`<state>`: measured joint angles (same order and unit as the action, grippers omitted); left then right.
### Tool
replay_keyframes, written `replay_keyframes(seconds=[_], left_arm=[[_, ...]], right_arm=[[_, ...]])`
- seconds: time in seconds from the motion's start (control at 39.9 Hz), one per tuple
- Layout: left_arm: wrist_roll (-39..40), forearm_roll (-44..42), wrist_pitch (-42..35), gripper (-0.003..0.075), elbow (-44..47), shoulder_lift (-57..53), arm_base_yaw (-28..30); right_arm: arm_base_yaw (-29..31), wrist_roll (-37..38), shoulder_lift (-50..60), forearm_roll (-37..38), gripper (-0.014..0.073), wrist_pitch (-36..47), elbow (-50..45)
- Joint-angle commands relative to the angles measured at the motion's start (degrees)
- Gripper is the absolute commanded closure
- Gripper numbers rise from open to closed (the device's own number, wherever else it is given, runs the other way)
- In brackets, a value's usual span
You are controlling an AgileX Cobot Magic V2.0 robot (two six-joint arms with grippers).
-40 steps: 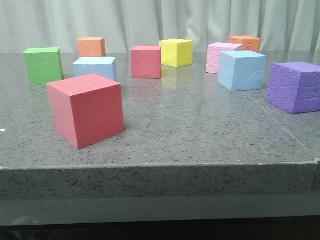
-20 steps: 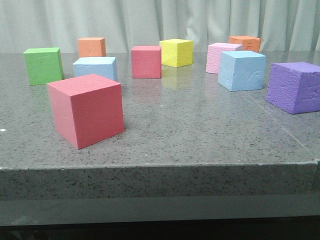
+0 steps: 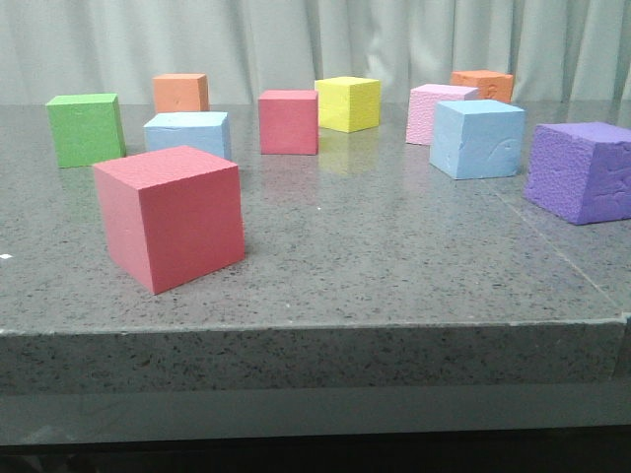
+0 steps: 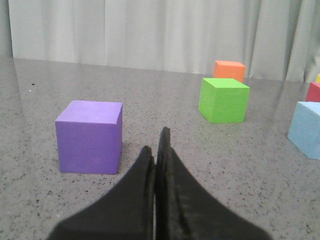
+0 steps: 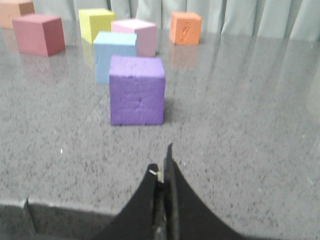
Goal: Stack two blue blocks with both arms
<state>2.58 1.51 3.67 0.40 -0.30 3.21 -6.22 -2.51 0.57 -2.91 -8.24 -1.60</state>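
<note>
Grey speckled stone table (image 3: 394,266), pale curtain (image 3: 296,39) behind. Two light-blue foam cubes, both resting on the tabletop, well apart and unstacked: left blue block (image 3: 187,134) behind the big red cube (image 3: 170,217) and just right of the green cube (image 3: 86,128); right blue block (image 3: 476,138) just in front of the pink cube (image 3: 441,112), with the purple cube (image 3: 582,171) nearer on its right. Further items: smaller red cube (image 3: 289,121), yellow cube (image 3: 347,103), orange cube at rear left (image 3: 180,93), orange cube at rear right (image 3: 483,85). Left gripper (image 4: 157,150): black fingers pressed together, empty, low over the table near a second purple cube (image 4: 90,136). Right gripper (image 5: 162,167): fingers likewise closed on nothing, pointing toward the purple cube. Compared with the front views of the preceding second: no cube has shifted; neither arm appears in the front view.
</note>
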Motion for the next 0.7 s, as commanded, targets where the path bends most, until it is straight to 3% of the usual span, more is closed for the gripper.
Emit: replay_keyframes(seconds=[0.0,0.25,0.68], left_arm=[[0.13,0.33,-9.18,0.0741,0.12,-0.94,-0.43],[0.13,0.33,-19.38,0.0741,0.12,-0.94,-0.43],[0.13,0.33,-19.48,0.0741,0.12,-0.94,-0.43]], right_arm=[[0.46,-0.52,1.05,0.73,0.0661,7.79,0.35],[0.46,-0.52,1.05,0.73,0.0661,11.24,0.35],[0.46,-0.52,1.05,0.73,0.0661,11.35,0.35]])
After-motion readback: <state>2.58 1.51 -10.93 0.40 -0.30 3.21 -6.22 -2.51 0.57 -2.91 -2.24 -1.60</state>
